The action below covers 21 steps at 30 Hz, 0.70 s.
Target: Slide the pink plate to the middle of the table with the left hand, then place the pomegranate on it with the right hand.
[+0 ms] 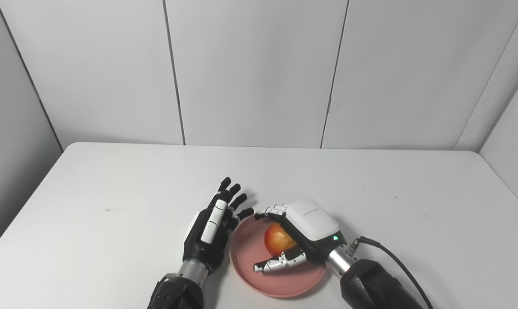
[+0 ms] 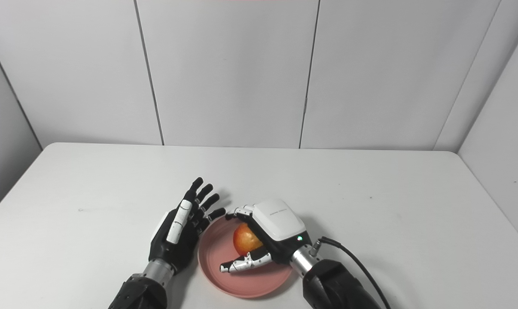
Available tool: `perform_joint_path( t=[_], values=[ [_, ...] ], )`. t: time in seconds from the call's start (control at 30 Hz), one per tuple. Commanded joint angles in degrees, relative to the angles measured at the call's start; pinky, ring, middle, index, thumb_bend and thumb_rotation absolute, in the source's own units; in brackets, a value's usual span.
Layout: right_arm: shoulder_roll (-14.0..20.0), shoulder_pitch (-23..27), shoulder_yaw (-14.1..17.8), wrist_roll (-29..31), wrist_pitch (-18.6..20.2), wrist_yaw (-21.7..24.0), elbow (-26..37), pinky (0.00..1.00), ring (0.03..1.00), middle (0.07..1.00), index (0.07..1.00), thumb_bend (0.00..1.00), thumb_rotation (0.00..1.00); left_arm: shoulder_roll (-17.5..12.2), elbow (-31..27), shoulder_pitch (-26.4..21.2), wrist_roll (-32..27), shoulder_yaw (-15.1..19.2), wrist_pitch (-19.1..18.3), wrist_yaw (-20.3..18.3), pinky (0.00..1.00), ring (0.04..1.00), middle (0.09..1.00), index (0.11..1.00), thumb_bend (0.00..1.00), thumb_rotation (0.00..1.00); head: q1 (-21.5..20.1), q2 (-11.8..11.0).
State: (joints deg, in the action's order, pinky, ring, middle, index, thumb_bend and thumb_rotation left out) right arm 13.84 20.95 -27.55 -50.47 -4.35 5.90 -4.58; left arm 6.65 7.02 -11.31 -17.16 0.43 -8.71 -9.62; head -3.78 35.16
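Observation:
The pink plate (image 1: 284, 285) lies on the white table (image 1: 113, 206), near the front edge and about midway across. My right hand (image 1: 307, 227) reaches over it from the right and is open around the pomegranate (image 1: 277, 239), an orange-red fruit, with fingers at its far side and the thumb at its near side. The fruit sits low over the plate's middle; I cannot tell whether it touches the plate. My left hand (image 1: 214, 227) is open, fingers spread and pointing away, right beside the plate's left rim and holding nothing.
A black cable (image 1: 388, 253) loops off my right wrist over the table. Grey wall panels (image 1: 259, 73) stand behind the table's far edge, and side walls close in at left and right.

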Motion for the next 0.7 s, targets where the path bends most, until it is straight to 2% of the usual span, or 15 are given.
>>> perform_joint_path(
  t=[0.0,0.17,0.23,0.37,0.53,0.67],
  values=[
    [0.18,1.85,1.21,1.06,-2.17,-1.79,1.72,0.67,0.739,0.782,0.734,0.77,0.75,-0.08,-0.36,-0.67,0.3,-0.23,-0.5,0.24,0.79,0.936,0.967,1.0,0.85,0.67,0.08,-0.07],
    [0.23,1.79,1.9,1.15,-2.61,-2.67,1.93,0.72,0.762,0.798,0.737,0.76,0.79,-0.2,-0.38,-0.69,0.35,-0.39,-0.48,0.01,0.82,0.946,0.974,1.0,0.84,0.68,0.09,-0.07],
    [0.18,1.69,2.39,1.51,-3.2,-3.6,1.98,0.71,0.761,0.803,0.742,0.77,0.84,-0.27,-0.36,-0.75,0.54,-0.43,-0.43,0.07,0.87,0.944,0.972,1.0,0.83,0.68,0.09,-0.07],
    [-0.22,1.29,3.94,3.64,-5.58,-6.86,1.73,0.69,0.753,0.801,0.746,0.77,0.87,-0.43,-0.2,-0.91,1.32,-0.57,0.47,0.29,0.89,0.943,0.972,1.0,0.82,0.68,0.09,-0.07],
    [-2.94,-1.09,9.16,13.28,-11.2,-12.71,1.14,0.63,0.738,0.794,0.758,0.75,0.88,-1.14,0.58,-1.36,4.47,-0.9,4.68,0.57,0.89,0.94,0.971,1.0,0.8,0.69,0.18,0.03],
    [-5.12,-3.25,13.12,23.14,-13.73,-12.48,0.62,0.68,0.774,0.818,0.789,0.77,0.95,-1.73,0.84,-1.78,6.5,-0.45,7.35,1.27,0.92,0.951,0.977,1.0,0.79,0.67,0.24,0.2]
  ],
)
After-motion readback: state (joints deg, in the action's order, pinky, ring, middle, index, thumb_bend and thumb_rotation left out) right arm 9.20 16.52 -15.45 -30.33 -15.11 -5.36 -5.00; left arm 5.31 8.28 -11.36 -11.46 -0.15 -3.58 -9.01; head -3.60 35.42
